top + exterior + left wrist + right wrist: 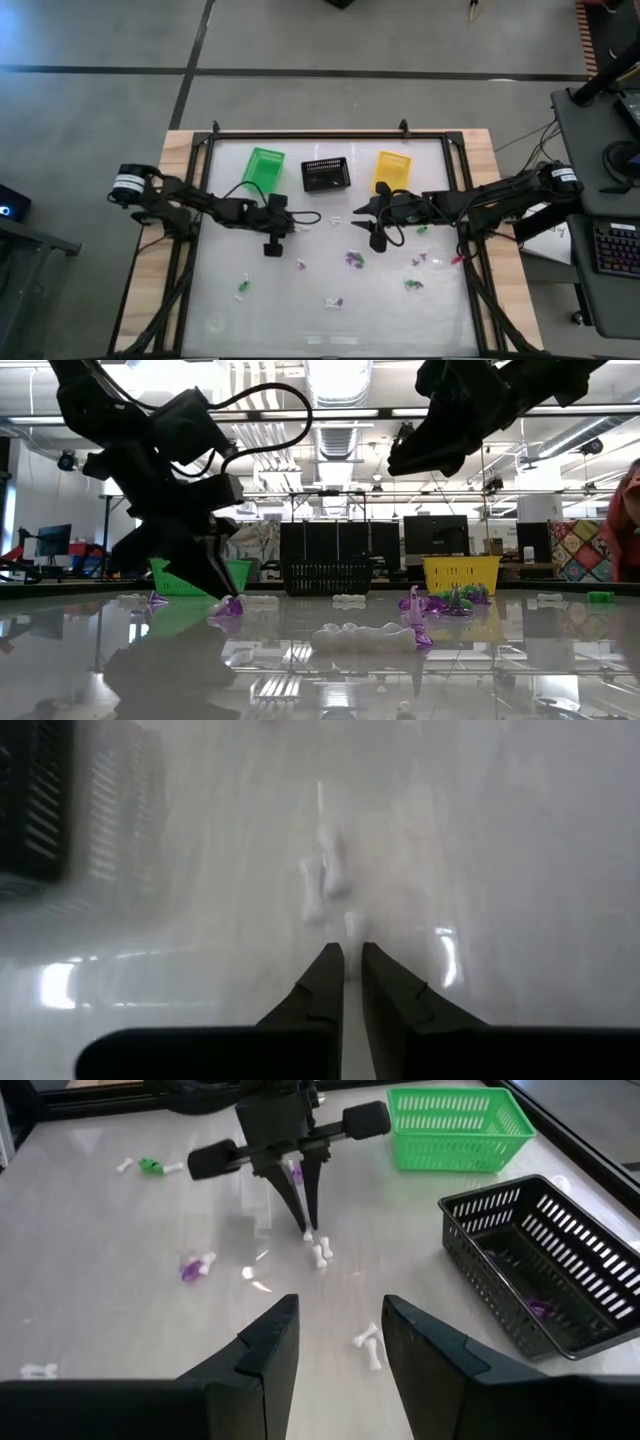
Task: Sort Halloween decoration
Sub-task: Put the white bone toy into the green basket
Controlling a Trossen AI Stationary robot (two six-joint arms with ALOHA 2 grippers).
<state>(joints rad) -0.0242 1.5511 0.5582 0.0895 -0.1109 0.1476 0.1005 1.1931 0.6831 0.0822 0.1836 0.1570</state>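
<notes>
— From above? Left gripper before the green basket, jaws shut; trinkets scattered across the desk.
— Right wrist view? Its tips meet at a white bone — grip uncertain. Right gripper hovers mid-desk, jaws apart, empty.

Robotics laboratory, open-plan. Ceiling strip lights and exposed pipework run overhead; a row of dark monitors lines the far benches. Beside the framed test table, a desk carries a keyboard and cabling.
</notes>
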